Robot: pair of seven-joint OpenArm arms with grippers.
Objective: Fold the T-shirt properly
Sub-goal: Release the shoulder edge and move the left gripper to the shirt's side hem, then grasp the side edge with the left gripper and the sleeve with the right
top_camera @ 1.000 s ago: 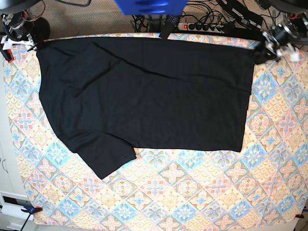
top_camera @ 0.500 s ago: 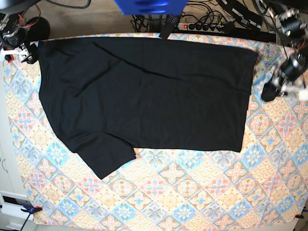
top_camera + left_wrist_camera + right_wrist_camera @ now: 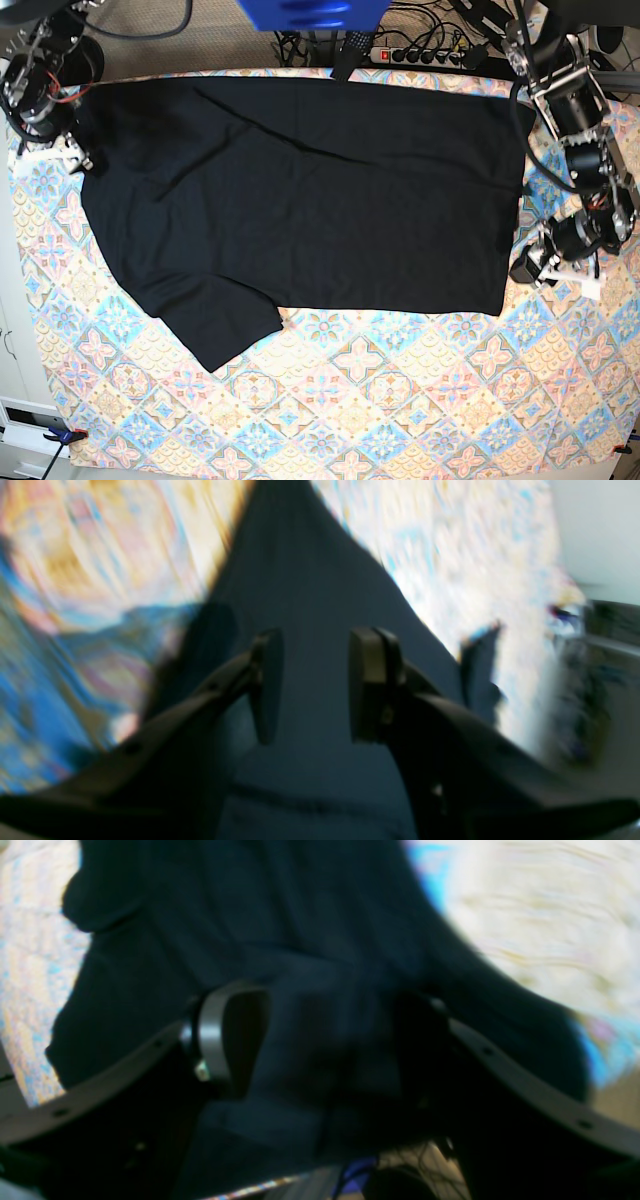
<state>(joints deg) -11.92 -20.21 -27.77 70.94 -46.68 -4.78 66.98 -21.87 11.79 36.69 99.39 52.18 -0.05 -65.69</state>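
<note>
Both arms had swung down the T-shirt's [image 3: 300, 200] side edges. Left gripper [image 3: 312, 685] jaws apart over fabric; right gripper [image 3: 320, 1040] wide, nothing clamped. Shirt lay flat on the far table [image 3: 400, 410]. Next grab likely.

bare patterned cloth [image 3: 380, 410] is lying open below the t-shirt [image 3: 310, 200]. above it, a power strip [image 3: 420, 55] and cables are crowding the edge.

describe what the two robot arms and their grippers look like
Both arms are black and silver-grey metal with exposed cables. The left gripper has black curved fingers ending in flat rectangular pads. The right gripper has grey-edged curved fingers with small holes; one pad shows a silvery rim.
</note>
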